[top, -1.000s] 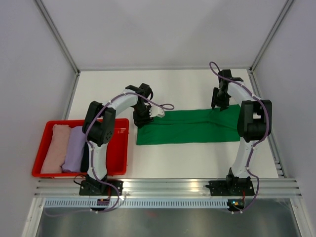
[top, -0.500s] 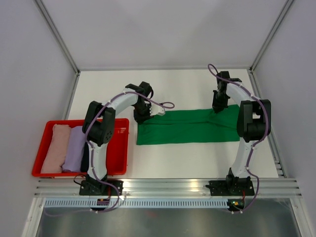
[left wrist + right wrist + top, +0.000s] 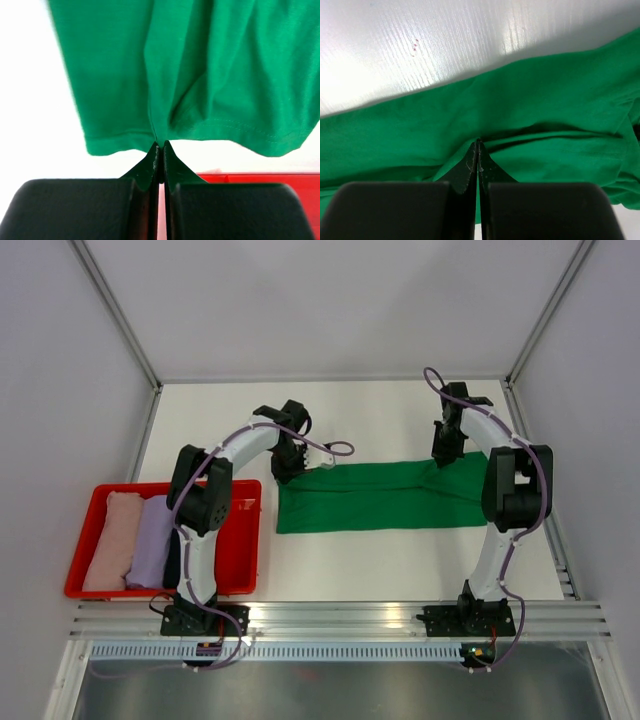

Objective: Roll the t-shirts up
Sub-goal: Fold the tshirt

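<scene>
A bright green t-shirt point(image 3: 380, 497), folded into a long strip, lies across the middle of the table. My left gripper point(image 3: 290, 472) is at its far left corner, shut on the green hem point(image 3: 200, 75), which bunches up at the fingertips point(image 3: 160, 146). My right gripper point(image 3: 445, 458) is at the strip's far edge near the right end, shut on a pinched fold of the green cloth point(image 3: 530, 115). Three more t-shirts lie rolled in the red tray point(image 3: 150, 590): pale pink point(image 3: 112, 540), lavender point(image 3: 152, 540) and black point(image 3: 173, 562), the black one mostly hidden behind the left arm.
The red tray stands at the table's left, close to the shirt's left end, and its rim point(image 3: 260, 177) shows in the left wrist view. White walls with metal posts enclose the table. A metal rail point(image 3: 330, 615) runs along the near edge.
Both grippers have closed on the far edge of the green shirt. The left one has drawn its corner slightly away from the arms' bases; the right one has barely moved.
</scene>
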